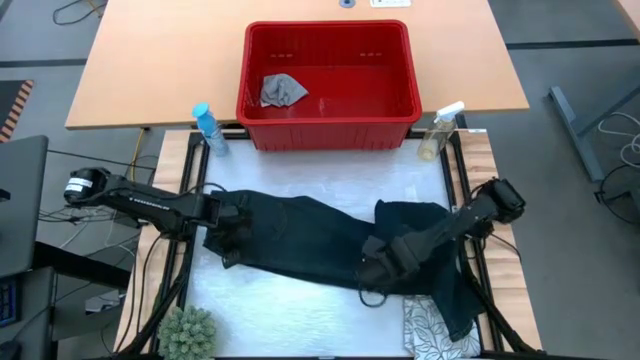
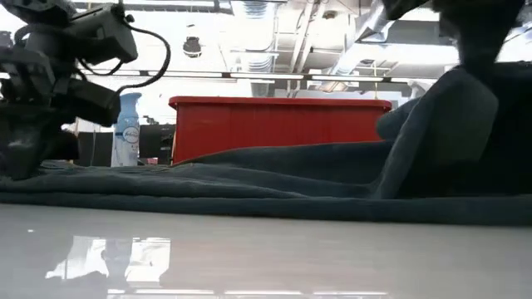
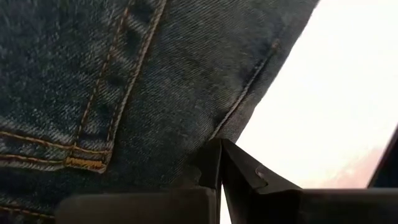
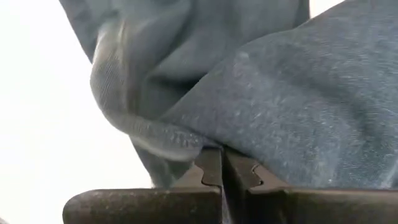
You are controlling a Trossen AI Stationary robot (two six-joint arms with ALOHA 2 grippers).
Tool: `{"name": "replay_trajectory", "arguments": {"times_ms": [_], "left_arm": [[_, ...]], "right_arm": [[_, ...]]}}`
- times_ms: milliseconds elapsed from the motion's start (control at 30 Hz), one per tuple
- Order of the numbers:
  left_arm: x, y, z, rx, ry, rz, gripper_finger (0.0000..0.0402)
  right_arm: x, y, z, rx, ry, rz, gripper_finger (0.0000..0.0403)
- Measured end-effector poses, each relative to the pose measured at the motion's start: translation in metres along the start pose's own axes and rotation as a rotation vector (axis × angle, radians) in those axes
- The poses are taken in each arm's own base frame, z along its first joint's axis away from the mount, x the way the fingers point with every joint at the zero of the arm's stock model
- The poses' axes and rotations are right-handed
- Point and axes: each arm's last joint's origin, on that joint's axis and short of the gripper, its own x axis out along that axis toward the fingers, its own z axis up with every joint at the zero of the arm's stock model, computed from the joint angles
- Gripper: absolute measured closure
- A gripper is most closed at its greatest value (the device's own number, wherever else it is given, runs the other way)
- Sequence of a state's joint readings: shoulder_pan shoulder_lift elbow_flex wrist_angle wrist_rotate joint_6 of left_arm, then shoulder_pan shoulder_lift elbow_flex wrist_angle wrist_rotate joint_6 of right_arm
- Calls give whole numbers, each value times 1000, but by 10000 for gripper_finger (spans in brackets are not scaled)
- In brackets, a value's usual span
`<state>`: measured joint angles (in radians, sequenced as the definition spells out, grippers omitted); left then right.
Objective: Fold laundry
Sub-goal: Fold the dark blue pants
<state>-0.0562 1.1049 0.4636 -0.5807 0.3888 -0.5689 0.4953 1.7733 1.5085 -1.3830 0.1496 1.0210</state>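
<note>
Dark blue jeans [image 1: 300, 235] lie across the white mat, waist toward the table's left and legs toward its right. My left gripper [image 1: 228, 240] is shut at the waist end, beside a stitched back pocket [image 3: 93, 124]. My right gripper [image 1: 372, 272] points down over the leg end, shut on a raised bunch of denim [image 2: 449, 124]. A white leaf-print cloth [image 1: 432, 330] lies at the near right, partly under a jeans leg. A small grey cloth [image 1: 282, 90] rests on the floor of the red basket [image 1: 400, 100]. My left gripper pinches the jeans' side edge [image 3: 239, 121] just past the back pocket, coming in slanting down from the table's left. The fingertips hide how much cloth lies between them. The jeans stay flat on the mat here. My right gripper holds a fold of the jeans' leg part [image 4: 186, 140] between its two fingers from above. The denim bulges out past the fingertips in more than one layer. That part is lifted off the mat, and the cloth slopes down from it to the flat waist end.
The red basket stands at the mat's far edge. A blue spray bottle [image 1: 208, 128] stands at its left and a pale one [image 1: 440, 130] at its right. A small green plant [image 1: 188, 335] sits at the near left corner. Bare mat [image 1: 290, 310] shows in front of the jeans.
</note>
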Motion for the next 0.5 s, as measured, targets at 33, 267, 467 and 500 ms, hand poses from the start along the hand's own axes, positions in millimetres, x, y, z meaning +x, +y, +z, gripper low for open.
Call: {"name": "replay_trajectory", "arguments": {"times_ms": [33,267,467,500], "left_arm": [[2,2,-2,-4,9,4,401],[4,9,-13,-156,107,37,401],[1,9,-18,-256,168,28,401],[0,9,-18,-266,169,28,401]], "right_arm": [[-1,3,-4,-10,-3,4,384],[7,16,-38,-25,31,-20,382],[37,24,-61,-2,90,6,357],[40,26,-64,-9,85,19,356]]}}
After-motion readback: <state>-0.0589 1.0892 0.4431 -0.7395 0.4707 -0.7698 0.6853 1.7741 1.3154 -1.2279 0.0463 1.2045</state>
